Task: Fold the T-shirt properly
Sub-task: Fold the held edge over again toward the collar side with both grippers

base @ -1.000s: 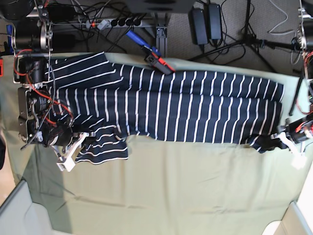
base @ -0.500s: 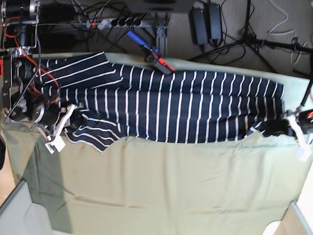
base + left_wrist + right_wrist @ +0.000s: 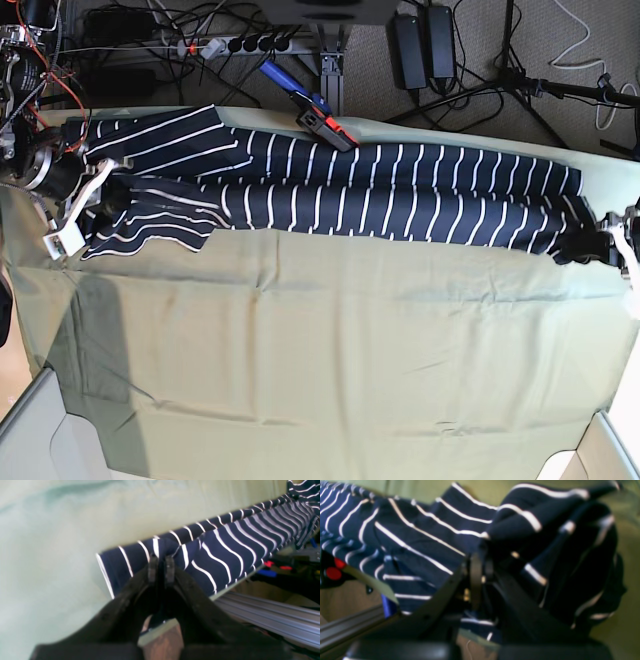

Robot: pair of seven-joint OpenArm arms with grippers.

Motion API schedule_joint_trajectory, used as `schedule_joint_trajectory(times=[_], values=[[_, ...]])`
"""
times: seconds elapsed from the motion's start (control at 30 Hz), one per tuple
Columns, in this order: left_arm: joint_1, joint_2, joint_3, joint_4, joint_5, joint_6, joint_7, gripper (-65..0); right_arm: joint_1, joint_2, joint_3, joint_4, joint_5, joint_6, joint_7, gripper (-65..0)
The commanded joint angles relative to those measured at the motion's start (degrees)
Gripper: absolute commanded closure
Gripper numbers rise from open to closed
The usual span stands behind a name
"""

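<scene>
The T-shirt (image 3: 380, 195), dark navy with thin white stripes, lies as a long narrow band across the far part of the table. At its right end in the base view, my left gripper (image 3: 603, 240) is shut on it. The left wrist view shows that gripper (image 3: 160, 566) pinching the doubled edge of the T-shirt (image 3: 220, 547), well above the cloth. At the band's left end, my right gripper (image 3: 100, 195) is shut on a bunch of sleeve fabric. In the right wrist view, the right gripper (image 3: 478, 567) shows in front of the T-shirt folds, its tips closed on the fabric.
A pale green cloth (image 3: 330, 350) covers the table. A red and blue tool (image 3: 320, 115) rests at the far edge, touching the shirt. Behind it are a power strip (image 3: 245, 45), cables and stands. An aluminium rail (image 3: 262, 612) runs along the table's far side.
Both grippers have moved toward the far edge, carrying the shirt's near edge with them. The striped band is now narrower and more green cloth shows in front.
</scene>
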Motion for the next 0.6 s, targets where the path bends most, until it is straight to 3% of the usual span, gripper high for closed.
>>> schedule_joint_trajectory(times=[0.0, 0.2, 0.27, 0.37, 0.4, 0.43, 0.57], values=[[0.0, -1.6, -0.6, 0.7, -1.4, -1.0, 0.0, -1.3, -0.2, 1.1, 0.9, 0.9, 0.4, 4.3, 0.8, 0.0], [4.3, -1.6, -0.6, 0.7, -2.0, -1.0, -0.6, -2.3, -2.8, 0.4, 1.0, 0.8, -2.8, 4.3, 0.9, 0.0], [5.1, -1.5, -0.6, 0.7, -1.6, -1.0, -1.7, -8.9, -2.9, 0.0, 1.0, 0.6, -4.2, 4.2, 0.9, 0.0], [5.1, -1.4, -0.6, 0.7, 1.0, -1.0, -3.1, -24.1, -2.9, -0.2, 1.0, 0.5, -4.8, 4.1, 1.1, -32.2], [5.1, -1.4, -0.6, 0.7, 1.9, -1.0, -3.5, -28.3, -2.9, -0.3, 1.0, 0.5, -4.8, 4.1, 1.1, -39.4], [5.1, -1.4, -0.6, 0.7, 2.8, -1.0, -3.7, -31.0, -2.8, -0.3, 1.0, 0.5, -4.8, 4.1, 1.1, -42.5], [5.0, -1.4, -0.9, 0.7, 4.7, -1.0, -4.3, -31.7, -2.5, -0.3, 1.3, 1.0, -4.7, 3.8, 1.1, -42.6]])
